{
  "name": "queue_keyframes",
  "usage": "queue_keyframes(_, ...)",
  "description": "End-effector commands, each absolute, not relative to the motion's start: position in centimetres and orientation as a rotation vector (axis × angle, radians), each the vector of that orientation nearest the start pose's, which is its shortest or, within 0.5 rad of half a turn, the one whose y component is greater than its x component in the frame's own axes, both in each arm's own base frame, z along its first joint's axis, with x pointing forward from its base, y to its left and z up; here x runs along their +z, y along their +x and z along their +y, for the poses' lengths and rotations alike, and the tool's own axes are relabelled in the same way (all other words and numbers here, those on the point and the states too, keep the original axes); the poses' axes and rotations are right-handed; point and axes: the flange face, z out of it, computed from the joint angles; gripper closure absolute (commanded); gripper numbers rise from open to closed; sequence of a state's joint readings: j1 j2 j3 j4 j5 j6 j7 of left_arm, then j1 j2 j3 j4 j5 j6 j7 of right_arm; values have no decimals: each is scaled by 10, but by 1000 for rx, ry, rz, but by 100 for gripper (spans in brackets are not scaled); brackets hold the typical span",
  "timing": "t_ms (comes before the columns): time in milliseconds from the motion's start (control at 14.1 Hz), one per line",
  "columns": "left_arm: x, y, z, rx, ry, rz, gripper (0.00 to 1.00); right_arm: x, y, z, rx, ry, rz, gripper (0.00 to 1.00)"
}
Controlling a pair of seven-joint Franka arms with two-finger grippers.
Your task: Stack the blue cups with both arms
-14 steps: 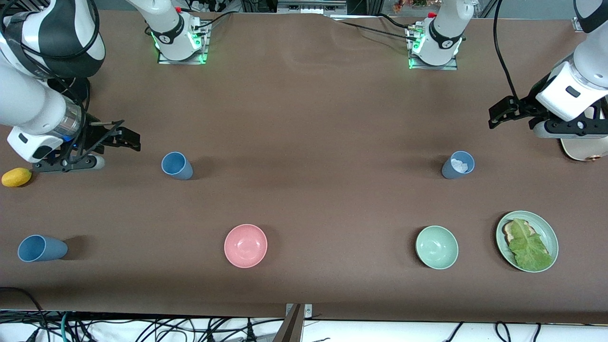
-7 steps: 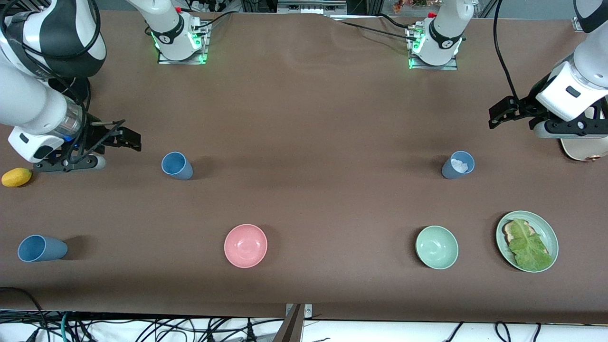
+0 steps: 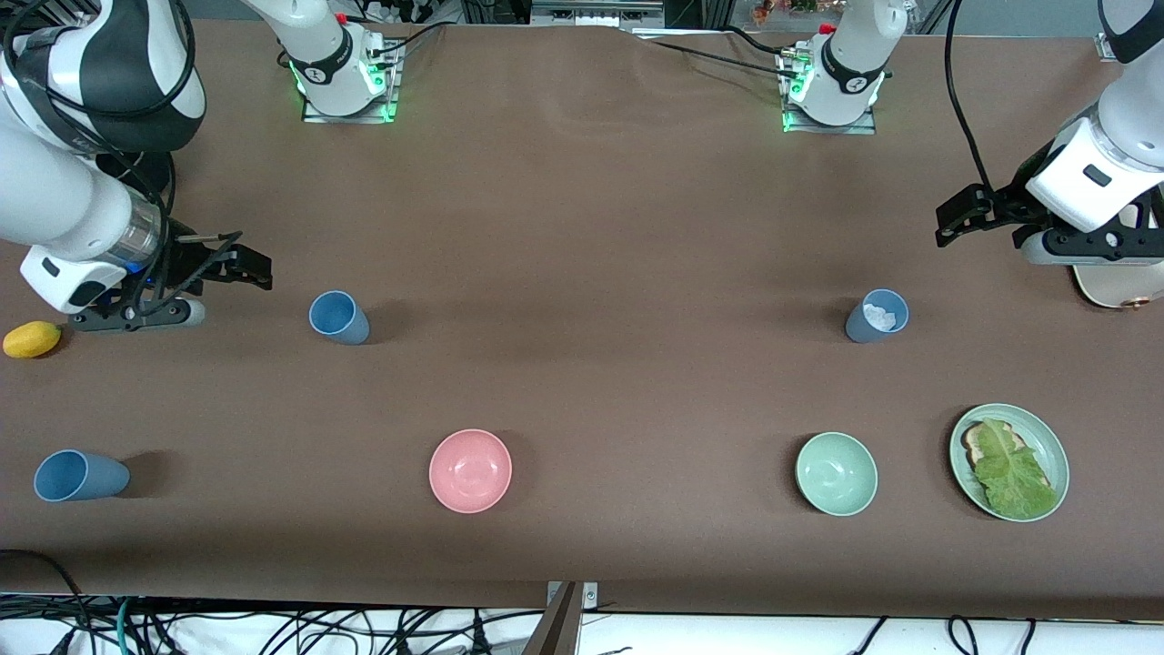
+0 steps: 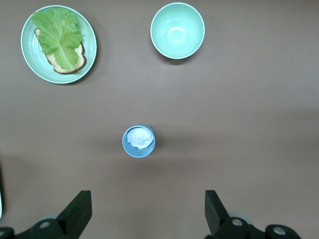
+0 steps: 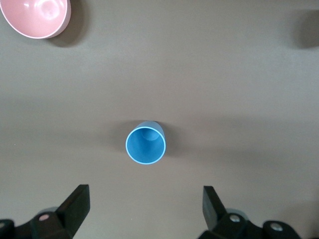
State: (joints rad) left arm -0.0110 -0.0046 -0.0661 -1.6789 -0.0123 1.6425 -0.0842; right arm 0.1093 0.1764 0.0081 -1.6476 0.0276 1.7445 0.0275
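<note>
Cups stand upright and well apart on the table [image 3: 582, 227]. Mid-blue cup [image 3: 338, 317] sits toward the right arm's end, just beside the right tool [image 3: 238, 264], fingers spread wide, holding nothing. Paler cup [image 3: 877, 316], something white inside, sits toward the left arm's end, near the left tool [image 3: 957, 216], also spread and empty. Each wrist view centres its cup between the fingers, so each arm likely takes its own.

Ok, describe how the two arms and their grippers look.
Both arms are glossy white with black joint sections and black cables. Each ends in a black two-finger gripper: the right gripper and the left gripper. The bases glow green.
</note>
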Motion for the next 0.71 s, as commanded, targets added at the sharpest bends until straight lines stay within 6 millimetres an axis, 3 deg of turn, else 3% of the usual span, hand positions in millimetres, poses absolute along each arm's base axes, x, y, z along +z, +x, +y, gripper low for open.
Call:
queue_keyframes(0, 587, 551, -41, 36, -3159, 22, 0, 500, 602, 72, 133, -3125, -144, 0)
queue_keyframes(639, 583, 554, -35, 52, -3159, 7, 0, 498, 602, 72, 141, -3125, -144, 0)
